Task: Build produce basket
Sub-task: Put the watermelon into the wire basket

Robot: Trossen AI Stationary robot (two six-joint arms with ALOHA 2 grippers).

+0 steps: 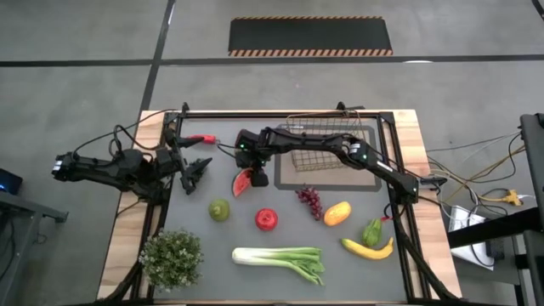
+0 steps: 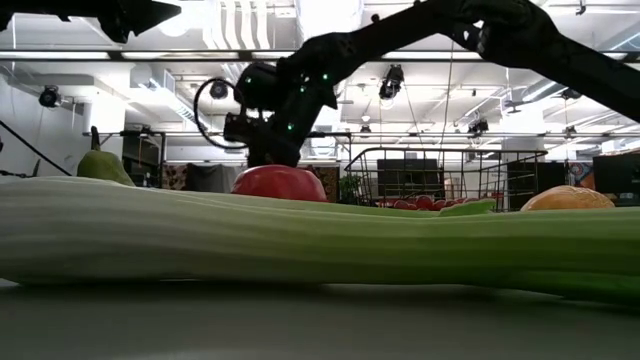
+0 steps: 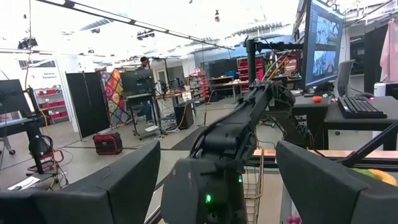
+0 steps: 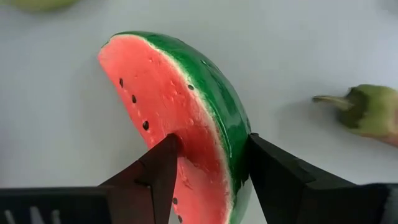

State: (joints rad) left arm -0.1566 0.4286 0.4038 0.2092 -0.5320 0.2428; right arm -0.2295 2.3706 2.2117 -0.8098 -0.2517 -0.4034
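Note:
The watermelon slice [image 1: 243, 182] lies on the grey mat left of centre. My right gripper [image 1: 257, 177] reaches across from the right and is part open around it; it also shows in the right wrist view [image 4: 208, 171]. My left gripper [image 1: 197, 170] hangs open and empty at the table's left, a little left of the slice, with wide-apart fingers in the left wrist view [image 3: 214, 186]. The wire basket [image 1: 327, 144] stands at the far centre. A red chilli [image 1: 200, 138] lies at the far left. Grapes [image 1: 309, 201], mango [image 1: 337, 212] and apple [image 1: 266, 219] lie near the middle. My right gripper has the watermelon slice near one end between its two part-open fingers, not yet pinching it. One finger [image 4: 158, 171] is at the red flesh face [image 4: 186, 155] and the other [image 4: 273, 174] at the green rind [image 4: 233, 134]. The fingers come from above, slanting down, across the slice. The slice lies on the mat.
A green pear-shaped fruit [image 1: 219, 209], green pepper [image 1: 372, 231], banana [image 1: 367, 248] and long leek [image 1: 280, 259] lie toward the near edge. A bushy potted plant [image 1: 172, 257] stands at the near left corner. The leek fills the low view's foreground [image 2: 300, 235].

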